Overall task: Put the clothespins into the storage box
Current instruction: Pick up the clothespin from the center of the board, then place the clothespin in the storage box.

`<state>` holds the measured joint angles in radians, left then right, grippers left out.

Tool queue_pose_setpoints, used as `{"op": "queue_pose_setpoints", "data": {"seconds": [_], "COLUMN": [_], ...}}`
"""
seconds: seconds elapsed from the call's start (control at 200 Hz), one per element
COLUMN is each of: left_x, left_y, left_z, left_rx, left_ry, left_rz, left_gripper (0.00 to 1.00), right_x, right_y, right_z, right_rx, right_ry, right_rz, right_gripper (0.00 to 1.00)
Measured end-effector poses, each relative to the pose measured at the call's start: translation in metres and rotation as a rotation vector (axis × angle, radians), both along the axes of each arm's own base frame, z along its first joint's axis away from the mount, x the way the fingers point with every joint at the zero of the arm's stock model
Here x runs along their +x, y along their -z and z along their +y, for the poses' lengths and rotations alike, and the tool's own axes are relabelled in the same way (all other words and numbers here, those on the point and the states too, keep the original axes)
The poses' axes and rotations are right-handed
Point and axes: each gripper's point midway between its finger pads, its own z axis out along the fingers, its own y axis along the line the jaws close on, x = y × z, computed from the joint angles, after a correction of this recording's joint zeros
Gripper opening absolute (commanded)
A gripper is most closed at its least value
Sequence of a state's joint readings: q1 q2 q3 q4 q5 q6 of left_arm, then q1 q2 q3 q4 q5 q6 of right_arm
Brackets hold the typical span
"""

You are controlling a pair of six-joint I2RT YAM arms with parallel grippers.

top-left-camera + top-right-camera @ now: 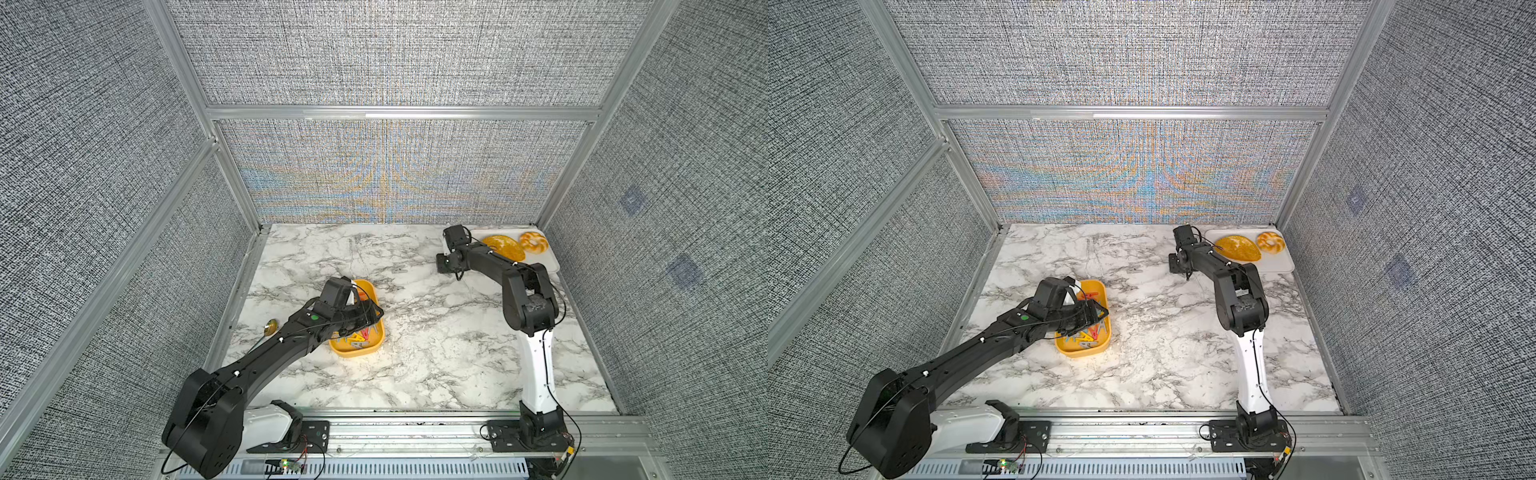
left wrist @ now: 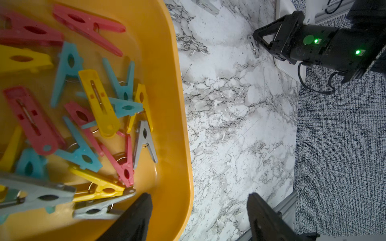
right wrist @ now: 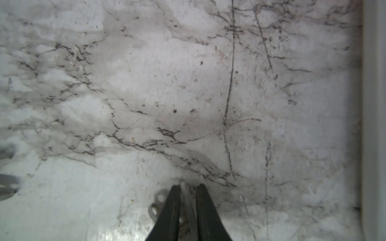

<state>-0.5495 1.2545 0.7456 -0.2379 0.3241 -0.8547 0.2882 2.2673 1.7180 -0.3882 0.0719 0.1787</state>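
At the far right of the marble table [image 1: 415, 374], beside the white tray [image 1: 555, 266], the right gripper [image 3: 188, 191] is pressed down with its fingers clenched on a grey clothespin [image 3: 187, 200], so a pick-up is in hand. Over at the left, the left gripper [image 2: 198, 210] hovers released above the storage box [image 1: 376, 349], which holds most of the clothespins [image 2: 100, 104]. Next, judging by this, comes a lift and carry leftward to the box; another grey pin [image 2: 206, 5] lies loose nearby.

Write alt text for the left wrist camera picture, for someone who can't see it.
A yellow box on a marble table holds a heap of red, blue, yellow and grey clothespins. The left tool hangs open over its rim; across the table the right tool meets a grey clothespin.
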Motion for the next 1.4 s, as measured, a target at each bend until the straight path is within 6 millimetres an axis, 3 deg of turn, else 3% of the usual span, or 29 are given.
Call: {"op": "queue_pose_setpoints", "data": {"seconds": [0.22, 0.405, 0.49, 0.586, 0.776, 0.946, 1.071, 1.251, 1.401], "left_x": [-0.002, -0.005, -0.006, -0.008, 0.0, 0.008, 0.005, -0.002, -0.011], "left_y": [-0.002, -0.011, -0.018, -0.025, -0.037, -0.042, -0.048, -0.047, -0.038], "left_z": [-0.002, -0.002, 0.0, 0.006, 0.036, 0.071, 0.083, 0.091, 0.095], "left_rx": [-0.005, -0.025, -0.032, -0.024, 0.023, 0.043, 0.042, 0.043, 0.052], "left_ry": [0.005, 0.004, 0.001, -0.012, -0.107, -0.216, -0.245, -0.261, -0.262], "left_rz": [-0.004, -0.027, -0.046, -0.061, -0.108, -0.109, -0.118, -0.122, -0.101], "left_gripper": [0.77, 0.77, 0.77, 0.78, 0.79, 0.8, 0.8, 0.81, 0.82], "right_x": [-0.009, -0.027, -0.039, -0.055, -0.097, -0.136, -0.154, -0.164, -0.163], "right_y": [0.003, -0.004, -0.016, -0.041, -0.101, -0.132, -0.152, -0.159, -0.168], "right_z": [-0.001, 0.001, 0.01, 0.036, 0.122, 0.197, 0.243, 0.29, 0.297], "right_rx": [0.013, 0.044, 0.07, 0.117, 0.257, 0.367, 0.431, 0.473, 0.486], "right_ry": [0.003, 0.006, -0.006, -0.052, -0.223, -0.373, -0.459, -0.531, -0.543], "right_rz": [0.007, 0.013, 0.003, -0.032, -0.117, -0.125, -0.133, -0.128, -0.132], "right_gripper": [0.05, 0.02, 0.02, 0.03, 0.04, 0.08, 0.13, 0.27, 0.29]}}
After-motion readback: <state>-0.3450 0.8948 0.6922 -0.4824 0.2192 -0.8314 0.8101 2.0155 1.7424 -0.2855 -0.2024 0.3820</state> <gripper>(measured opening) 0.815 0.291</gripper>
